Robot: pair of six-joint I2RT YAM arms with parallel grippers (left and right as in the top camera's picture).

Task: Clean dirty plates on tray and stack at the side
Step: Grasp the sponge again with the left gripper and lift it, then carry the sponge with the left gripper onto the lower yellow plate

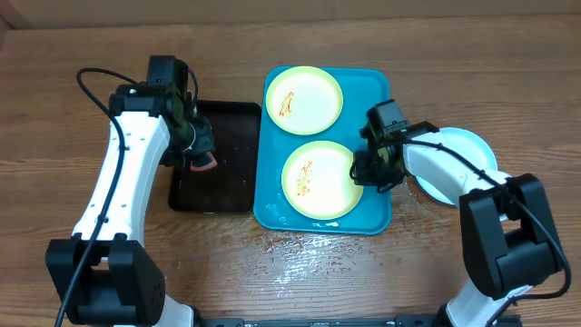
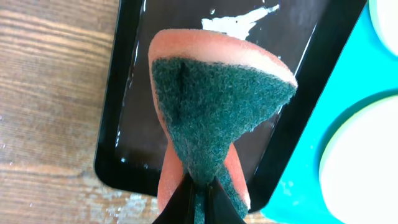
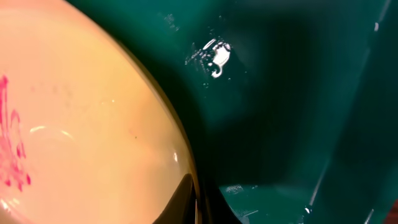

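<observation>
Two yellow-green rimmed plates with brown-red sauce streaks lie on the turquoise tray [image 1: 370,91]: one at the back [image 1: 303,98], one at the front [image 1: 318,179]. A light teal rimmed plate [image 1: 463,150] lies on the table right of the tray, partly under my right arm. My right gripper [image 1: 363,171] is shut on the right rim of the front plate [image 3: 93,130], one finger above and one below. My left gripper [image 1: 201,156] is shut on an orange sponge with a green scouring face [image 2: 214,106], held over the black tray [image 2: 124,93].
The black tray [image 1: 234,186] sits left of the turquoise tray and holds wet patches. Water is spilled on the wooden table in front of the turquoise tray [image 1: 309,250].
</observation>
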